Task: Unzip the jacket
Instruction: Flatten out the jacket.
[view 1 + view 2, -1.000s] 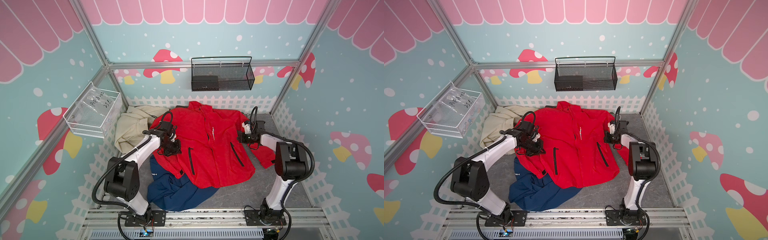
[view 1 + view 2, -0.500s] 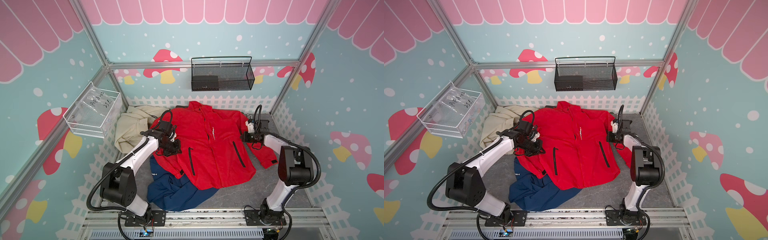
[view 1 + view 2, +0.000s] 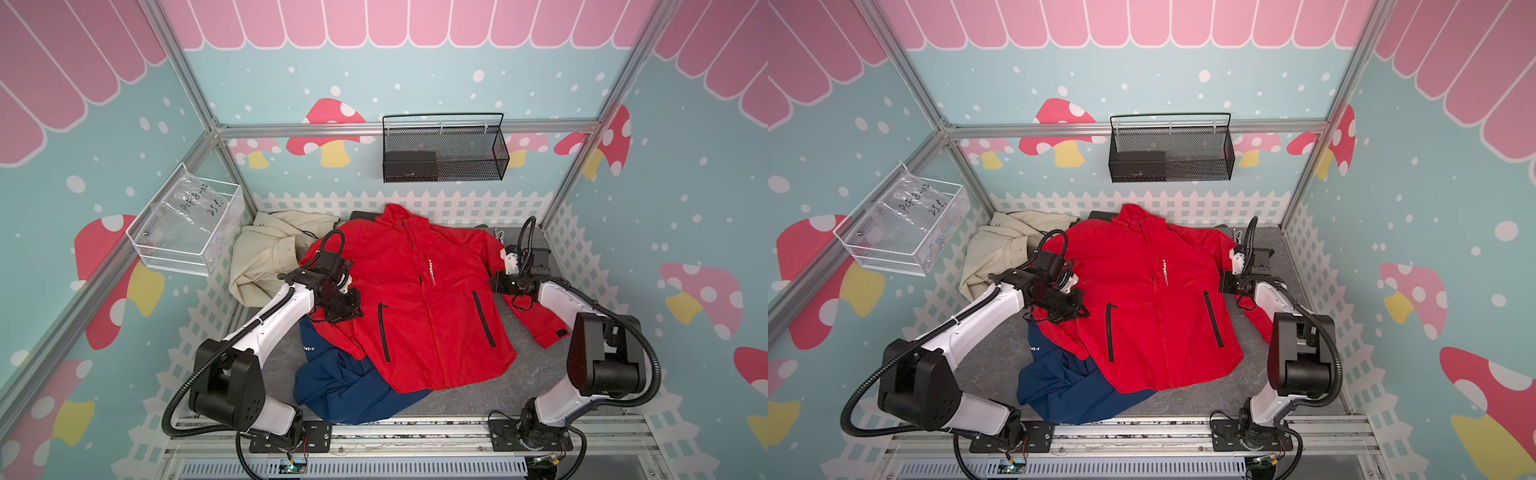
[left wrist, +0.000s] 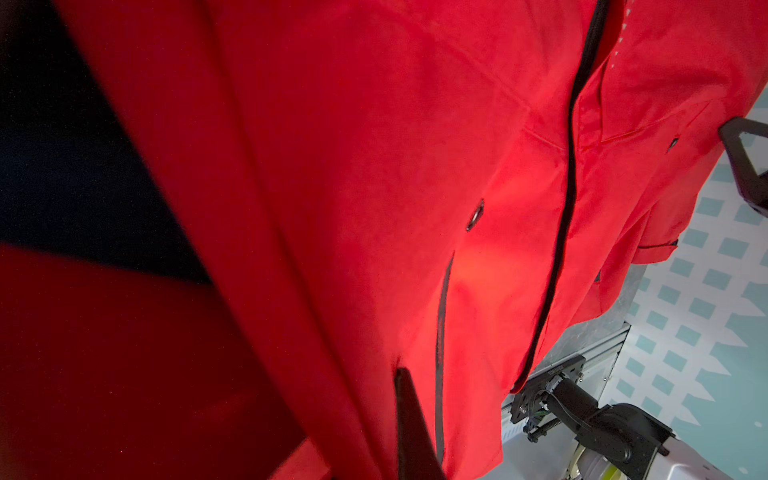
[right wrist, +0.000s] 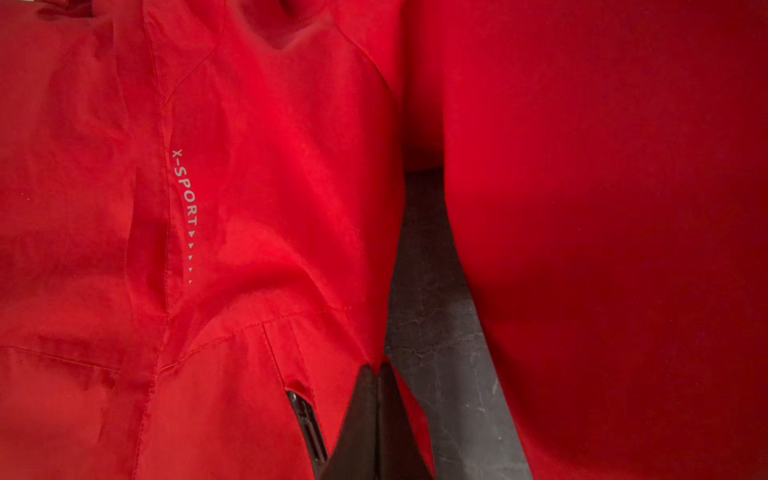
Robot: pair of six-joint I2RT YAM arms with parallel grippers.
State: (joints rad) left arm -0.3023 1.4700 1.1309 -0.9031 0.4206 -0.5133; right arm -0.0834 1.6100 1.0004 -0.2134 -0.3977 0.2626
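The red jacket lies front up on the grey table, closed down the middle. My left gripper is at the jacket's left side by the pocket zip, shut on red fabric. In the left wrist view the jacket fills most of the picture and only one dark finger shows, with cloth over the rest. My right gripper is shut on the jacket's right side edge below the sleeve. In the right wrist view its fingertips meet on the red cloth.
A beige garment lies at the back left, and a navy one sticks out from under the jacket's lower left. A black mesh basket hangs on the back wall, a white wire basket on the left wall. White picket fencing edges the table.
The right gripper has moved right and a little nearer with the jacket's edge, so the body lies flatter and the right sleeve stretches out. The left gripper has shifted only slightly.
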